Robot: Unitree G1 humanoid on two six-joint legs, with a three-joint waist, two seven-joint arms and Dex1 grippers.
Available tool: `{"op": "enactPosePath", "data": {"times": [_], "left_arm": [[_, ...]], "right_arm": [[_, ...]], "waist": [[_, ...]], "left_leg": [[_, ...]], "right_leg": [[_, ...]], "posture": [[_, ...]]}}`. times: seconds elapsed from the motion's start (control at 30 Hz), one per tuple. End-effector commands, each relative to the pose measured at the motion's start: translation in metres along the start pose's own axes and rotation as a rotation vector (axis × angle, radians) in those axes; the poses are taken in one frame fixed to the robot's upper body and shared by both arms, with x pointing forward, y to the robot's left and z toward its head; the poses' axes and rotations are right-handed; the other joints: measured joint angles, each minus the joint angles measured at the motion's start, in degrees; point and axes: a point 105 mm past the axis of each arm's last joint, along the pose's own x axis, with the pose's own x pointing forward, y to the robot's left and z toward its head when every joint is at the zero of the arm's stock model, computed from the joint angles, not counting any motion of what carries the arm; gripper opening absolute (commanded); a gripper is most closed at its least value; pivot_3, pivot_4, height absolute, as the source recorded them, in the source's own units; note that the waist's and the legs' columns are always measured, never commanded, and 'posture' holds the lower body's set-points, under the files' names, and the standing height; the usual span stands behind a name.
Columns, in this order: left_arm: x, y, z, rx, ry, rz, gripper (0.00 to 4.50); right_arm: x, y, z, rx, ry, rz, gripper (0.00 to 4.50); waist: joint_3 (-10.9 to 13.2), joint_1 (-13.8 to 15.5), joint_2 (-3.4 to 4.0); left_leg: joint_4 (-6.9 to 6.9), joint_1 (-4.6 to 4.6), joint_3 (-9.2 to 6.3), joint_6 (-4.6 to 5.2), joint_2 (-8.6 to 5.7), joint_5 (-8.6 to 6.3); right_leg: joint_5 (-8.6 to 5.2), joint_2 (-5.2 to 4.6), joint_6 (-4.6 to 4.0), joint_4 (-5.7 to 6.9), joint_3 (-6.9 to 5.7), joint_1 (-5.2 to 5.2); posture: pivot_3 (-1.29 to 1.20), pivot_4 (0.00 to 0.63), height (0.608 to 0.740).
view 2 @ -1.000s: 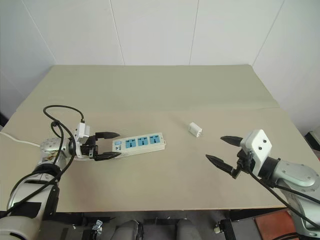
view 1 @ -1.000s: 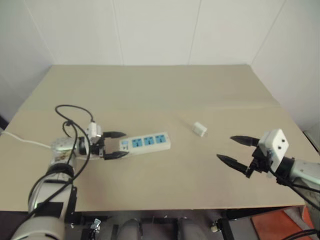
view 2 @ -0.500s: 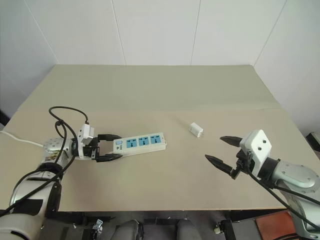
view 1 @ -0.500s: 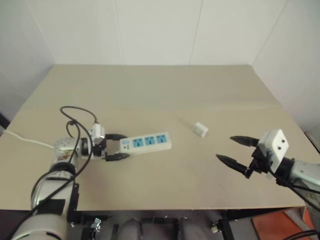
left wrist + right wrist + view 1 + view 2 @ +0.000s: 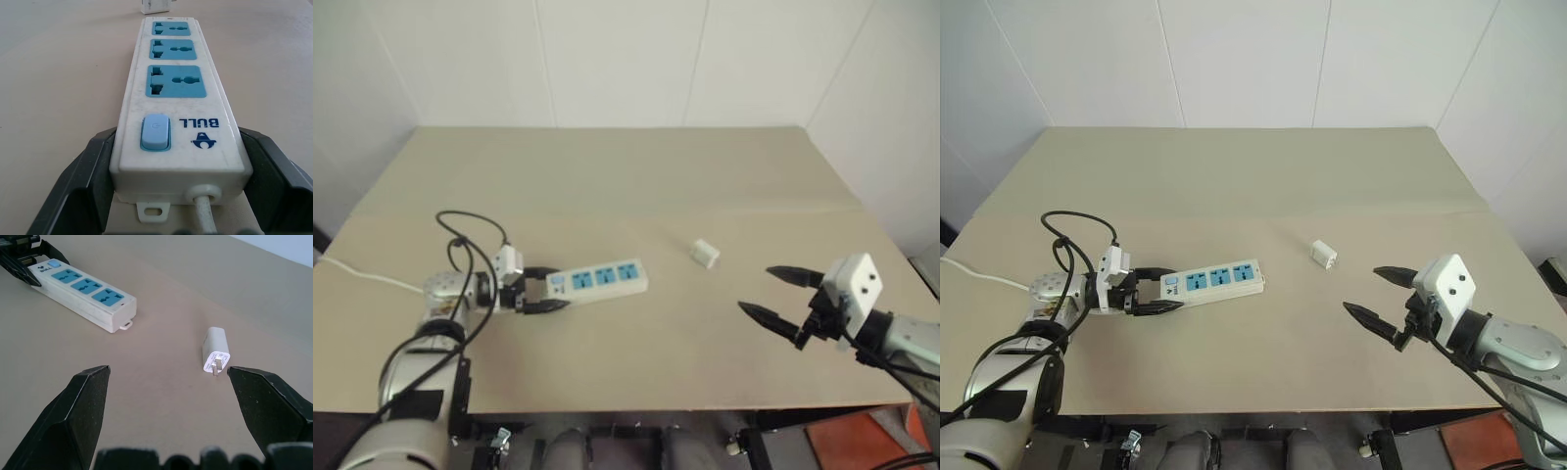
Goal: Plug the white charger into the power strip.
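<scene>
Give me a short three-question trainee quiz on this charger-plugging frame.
1. True or false: the small white cube-shaped plastic charger is already plugged into the white rectangular plastic power strip.
2. Which gripper is at the strip's switch end? A) left gripper B) right gripper
3. Fill in: the right gripper's jaws stand ___ and hold nothing.
Key: 1 false, it lies loose on the table; 2 A; 3 open.
</scene>
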Motion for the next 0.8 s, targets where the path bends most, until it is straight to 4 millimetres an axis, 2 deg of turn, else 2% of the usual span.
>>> {"op": "enactPosePath", "data": {"times": [0.03, 0.2, 0.4, 0.53, 0.7, 0.8], "left_arm": [[-0.002, -0.001, -0.002, -0.002, -0.012, 0.014, 3.27], [0.005, -0.005, 0.004, 0.021, -0.017, -0.047, 3.27], [0.012, -0.009, 0.006, 0.043, -0.014, -0.091, 3.27], [0.020, -0.018, 0.001, 0.050, 0.010, -0.152, 3.27], [0.024, -0.023, 0.001, 0.059, 0.019, -0.195, 3.27], [0.026, -0.026, 0.001, 0.066, 0.025, -0.221, 3.27]], "right_arm": [[-0.001, -0.004, 0.012, -0.041, -0.033, -0.016, 4.50], [0.006, -0.006, 0.015, -0.043, -0.018, 0.010, 4.50], [0.027, -0.025, 0.027, -0.074, 0.102, 0.007, 4.50], [0.055, -0.038, 0.041, -0.093, 0.299, 0.133, 4.50], [0.092, -0.057, 0.054, -0.065, 0.486, 0.164, 4.50], [0.118, -0.063, 0.059, -0.130, 0.620, 0.194, 4.50]], "waist": [[0.0, -0.1, 0.00], [0.0, 0.0, 0.00], [0.0, 0.0, 0.01], [0.0, -0.2, 0.06], [0.0, 0.1, 0.11], [0.0, 0.2, 0.15]], "left_leg": [[0.00, 0.02, 0.00, 0.00, 0.00, 0.00], [0.00, 0.01, 0.00, 0.00, 0.00, 0.00], [0.00, 0.00, 0.00, 0.00, 0.00, 0.00], [0.01, -0.04, 0.01, 0.00, 0.00, 0.00], [0.01, -0.22, 0.00, 0.00, 0.04, 0.00], [0.07, -0.56, -0.04, 0.01, 0.01, 0.00]], "right_leg": [[0.00, 0.00, 0.00, 0.01, 0.00, 0.01], [0.00, 0.00, 0.00, 0.00, 0.00, 0.01], [0.00, 0.00, 0.00, 0.00, 0.00, 0.00], [0.01, -0.02, -0.01, -0.01, 0.03, -0.08], [0.01, -0.01, -0.03, 0.05, 0.02, -0.38], [0.01, -0.02, -0.04, 0.05, -0.01, -0.66]], "posture": [[0.00, 0.150, 0.740], [0.00, 0.150, 0.740], [0.00, 0.150, 0.740], [0.00, 0.150, 0.740], [0.00, 0.150, 0.740], [0.00, 0.150, 0.740]]}}
